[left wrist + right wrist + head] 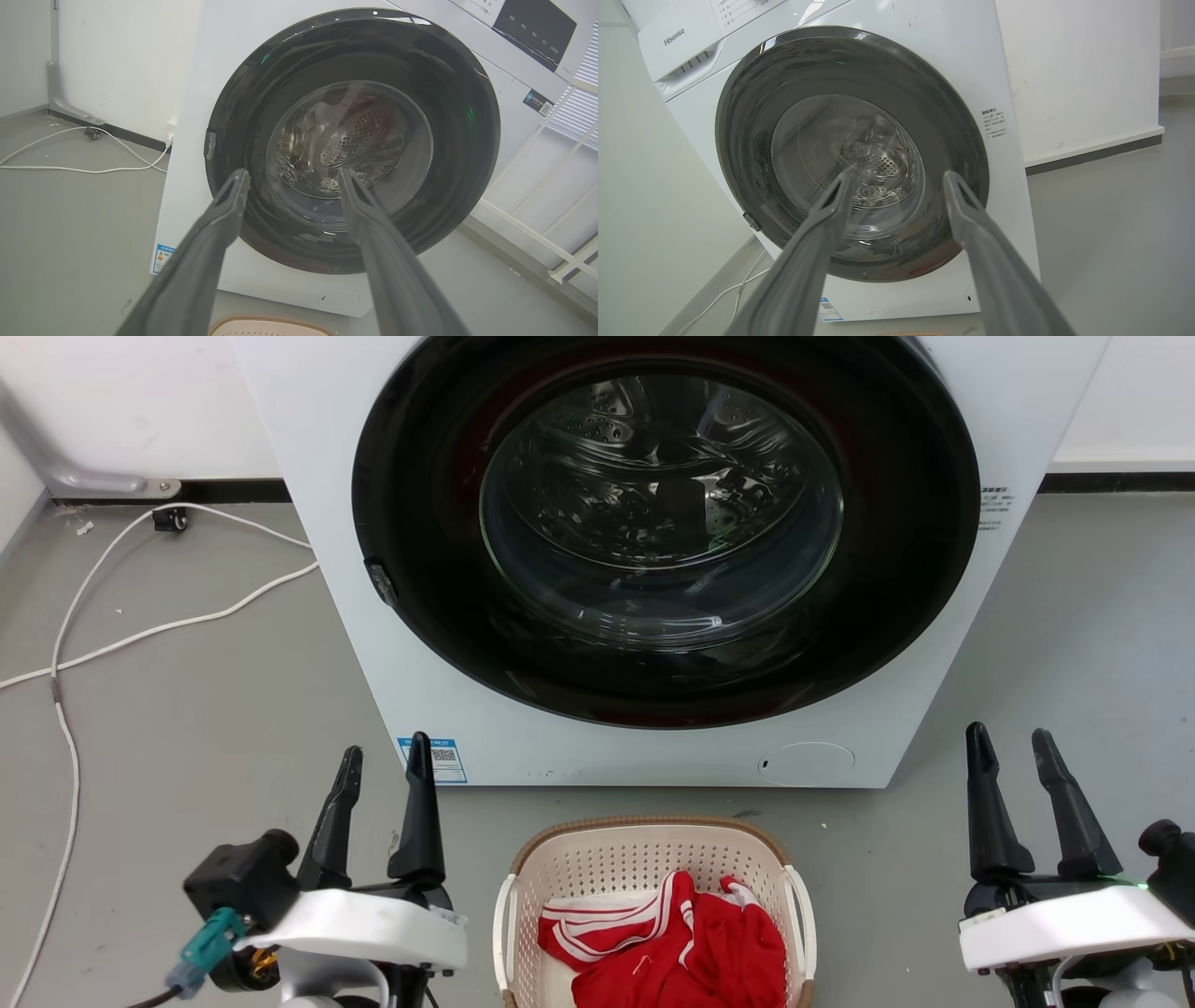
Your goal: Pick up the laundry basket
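The left gripper point(386, 747) and the right gripper point(1008, 733) sit closest, both with fingers spread apart and nothing between them, pointing toward the washing machine point(439, 700). Each hangs in front of the machine, off one of its lower corners, left and right.

The laundry basket point(644, 823) stands on the floor point(233, 728) just in front of the washing machine's base, midway between the two grippers and touched by neither. It holds a crumpled red garment point(691, 947) with white stripes, heaped toward the side farther from the machine. Part of the cloth lies close to the white handle point(803, 915) on the robot's right. The machine's round door point(663, 532) is shut. The drum behind its glass looks largely empty, though reflections make that hard to tell.

The likely trouble lies in the grasp. The handles are thin and smooth, so a finger closing off-centre could slip. The basket looks light, and a nudge might push it against the machine instead of seating the fingers. Lifting one side before the other would probably tilt it and spill the garment. On the right, the fingers could pinch cloth rather than the handle. Reaching too far forward risks striking the machine's front panel.
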